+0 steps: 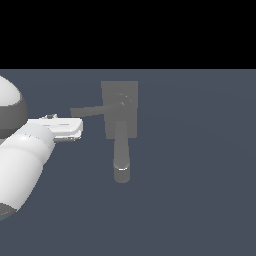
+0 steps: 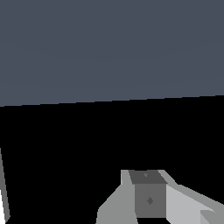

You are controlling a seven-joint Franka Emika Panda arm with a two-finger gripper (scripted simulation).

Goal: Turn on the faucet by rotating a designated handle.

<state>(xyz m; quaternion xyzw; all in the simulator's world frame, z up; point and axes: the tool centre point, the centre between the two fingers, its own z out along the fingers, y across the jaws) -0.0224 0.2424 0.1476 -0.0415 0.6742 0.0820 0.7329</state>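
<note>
Nearby, claw (image 1: 79, 126) of unclear grip state just beside handle (image 1: 90, 111) tip of faucet (image 1: 120, 125).

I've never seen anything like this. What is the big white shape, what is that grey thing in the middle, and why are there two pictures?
These are computer-drawn pictures of a simulated robot arm. The exterior view looks at the scene from off the arm. The glossy white shape at its left is the arm, ending in its pincer, the part that grasps. Whether the pincer is open or shut cannot be told, and it seems to hold nothing.

The grey thing is a faucet: a block base, a thick round spout and a thin flat bar, the handle, which points toward the pincer. The arm is meant to turn that handle.

The wrist view comes from a camera on the arm's wrist. It shows mostly blue-grey floor, blackness and grey parts that are hard to identify.
</note>
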